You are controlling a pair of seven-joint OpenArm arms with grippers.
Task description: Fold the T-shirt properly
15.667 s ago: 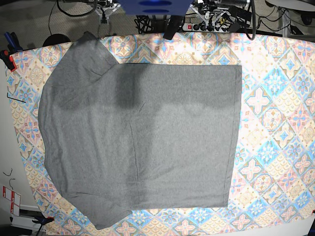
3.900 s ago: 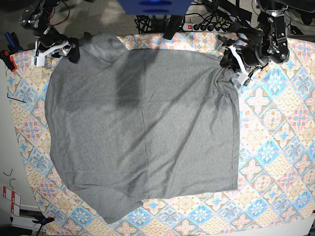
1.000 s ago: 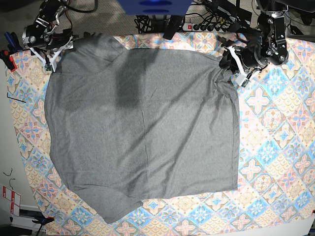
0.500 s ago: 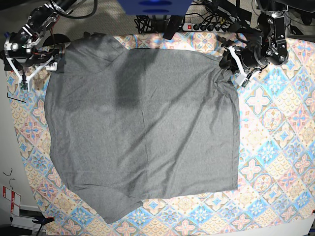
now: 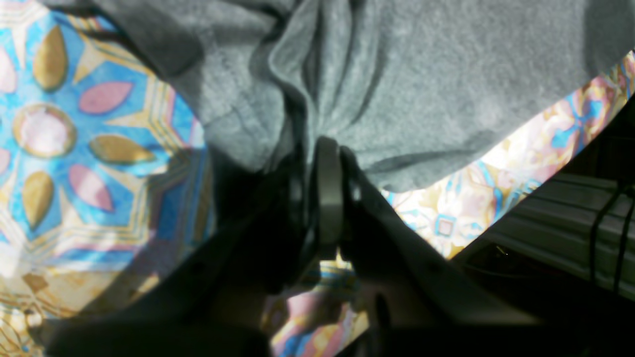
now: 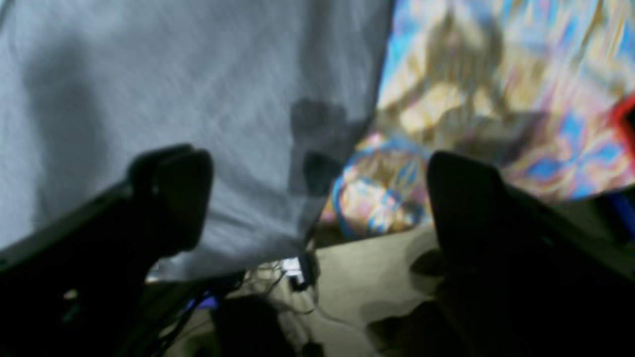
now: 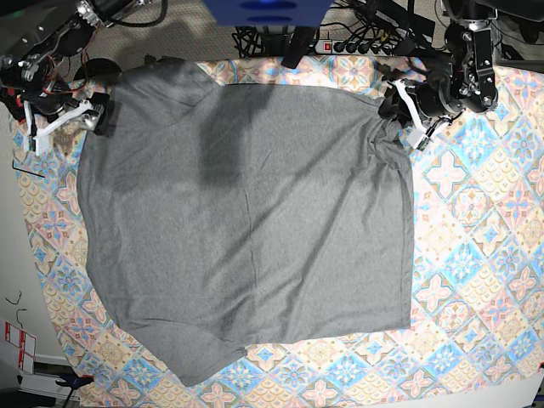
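No fold is made yet: the T-shirt (image 7: 246,229) lies flat, its corner bunched between the clamped left gripper (image 5: 322,148) jaws, while the right gripper (image 6: 317,198) jaws gape, empty, beside its edge.

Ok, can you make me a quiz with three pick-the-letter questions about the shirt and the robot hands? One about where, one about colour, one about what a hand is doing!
1. Where on the T-shirt is the left gripper in the base view?
A. its upper right corner
B. its bottom edge
C. its middle

2. What colour is the T-shirt?
A. red
B. grey
C. yellow

3. What is the right gripper doing?
A. pinching the cloth shut
B. open, holding nothing
C. holding a cup

Answers:
1. A, since the base view shows that gripper at the bunched upper right corner.
2. B, since the whole shirt is plain grey against the colourful tablecloth.
3. B, since the right wrist view shows its fingers wide apart with nothing clamped between them, while the left wrist view shows the other gripper closed on gathered fabric.
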